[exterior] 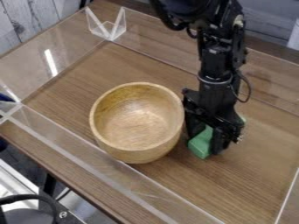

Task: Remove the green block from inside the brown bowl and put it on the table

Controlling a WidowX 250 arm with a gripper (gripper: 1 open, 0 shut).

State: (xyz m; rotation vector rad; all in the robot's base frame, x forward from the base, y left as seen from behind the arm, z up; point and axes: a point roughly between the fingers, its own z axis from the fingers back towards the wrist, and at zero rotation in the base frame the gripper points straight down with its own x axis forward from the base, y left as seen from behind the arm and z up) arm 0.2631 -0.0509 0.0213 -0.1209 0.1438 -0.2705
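The brown bowl (131, 149) stands upright on the table (100, 66), left of centre, and its inside is empty. Just right of the bowl, outside its rim, sits the green block (204, 143), low at the table surface. My gripper (212, 136) points almost straight down over the block, with its black fingers shut on it. The fingers hide the block's far side. Whether the block touches the tabletop I cannot tell.
Low clear acrylic walls (82, 153) edge the table on all sides. A clear folded acrylic piece (107, 26) stands at the back left corner. The black arm (216, 48) rises from the gripper toward the top of the view.
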